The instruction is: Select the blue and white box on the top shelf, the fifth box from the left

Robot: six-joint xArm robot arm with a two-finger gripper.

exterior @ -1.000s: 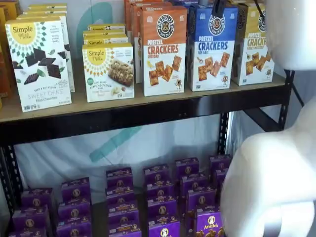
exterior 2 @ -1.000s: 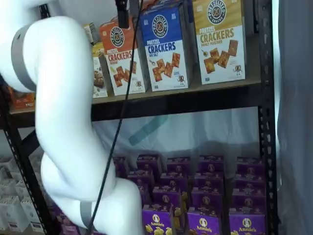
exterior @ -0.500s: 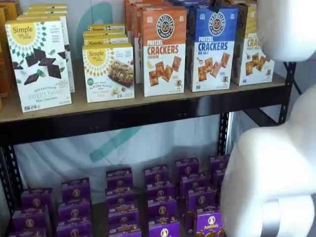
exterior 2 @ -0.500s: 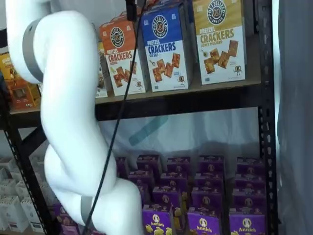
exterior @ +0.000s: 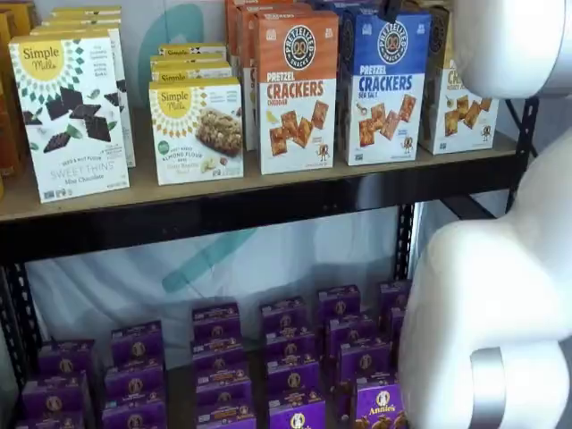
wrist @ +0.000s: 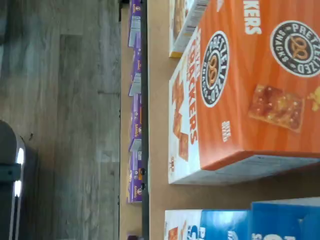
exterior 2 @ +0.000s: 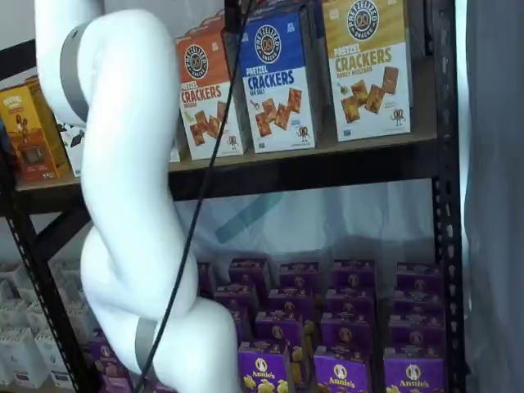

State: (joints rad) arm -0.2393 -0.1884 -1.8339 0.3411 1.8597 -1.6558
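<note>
The blue and white box (exterior: 384,86) stands upright at the front of the top shelf (exterior: 223,192), between an orange-topped carton (exterior: 297,89) and a yellow-topped carton (exterior: 465,103). It also shows in a shelf view (exterior 2: 278,80), and a blue corner of it shows in the wrist view (wrist: 280,220) beside the orange carton (wrist: 240,85). My gripper (exterior: 390,9) shows only as black fingers at the view's top edge, just above the blue box's top. In a shelf view the gripper (exterior 2: 233,13) hangs with a cable beside it. No gap or held box shows.
Simple Mills boxes (exterior: 71,116) stand at the shelf's left. Several purple Annie's boxes (exterior: 286,357) fill the lower shelf. My white arm (exterior: 500,295) covers the right side of a shelf view, and the arm (exterior 2: 131,188) covers the left of a shelf view. A black upright (exterior 2: 446,164) stands at right.
The fingers have shifted to the right along the top shelf, from above the orange carton toward the blue box. The white arm has swung the same way.
</note>
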